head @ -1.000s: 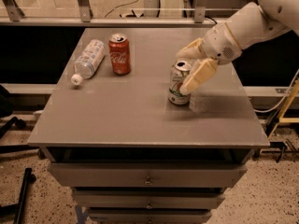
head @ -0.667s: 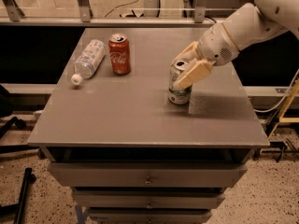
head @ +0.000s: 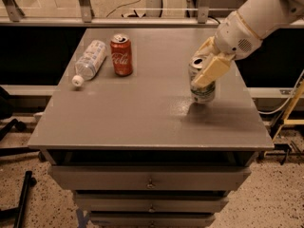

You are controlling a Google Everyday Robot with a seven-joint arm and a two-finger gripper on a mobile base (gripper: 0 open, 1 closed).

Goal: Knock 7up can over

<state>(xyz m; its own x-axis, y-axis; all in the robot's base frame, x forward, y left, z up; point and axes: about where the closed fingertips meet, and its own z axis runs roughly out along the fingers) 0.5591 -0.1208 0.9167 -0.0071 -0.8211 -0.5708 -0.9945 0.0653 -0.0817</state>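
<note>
The upper half of the silver-white aluminium 7up can with a green band low on its body [head: 203, 93] is largely hidden. The cream-coloured gripper [head: 207, 63] lies across its near right side, so its logo cannot be read and only part of its rim shows. It is hard to judge whether the can stands fully upright or leans a little. The jaws are clenched on it, and the gripper and the can overlap. The white, rounded arm [head: 256, 18] runs out of the top right corner, so its upper part is cut off.

The red Coca-Cola can [head: 121, 56] stands upright on the flat grey table top [head: 142, 118]. The 7up can is well to the right of this red can and nearer the table's front edge, with bare table between the two. The gripper is at the same place, up against the 7up can, far right of the red can.

Just left of the red can, a clear plastic bottle [head: 90, 60] lies on its side. Its white cap [head: 77, 80] points toward the front left. It is close to the red can but does not touch it.

Below and in front of the red can, under the table top, are grey drawers [head: 149, 177], the lowest cut off by the bottom edge. On the speckled floor [head: 280, 194], far right of the red can, part of a yellow frame [head: 290, 110] shows.
</note>
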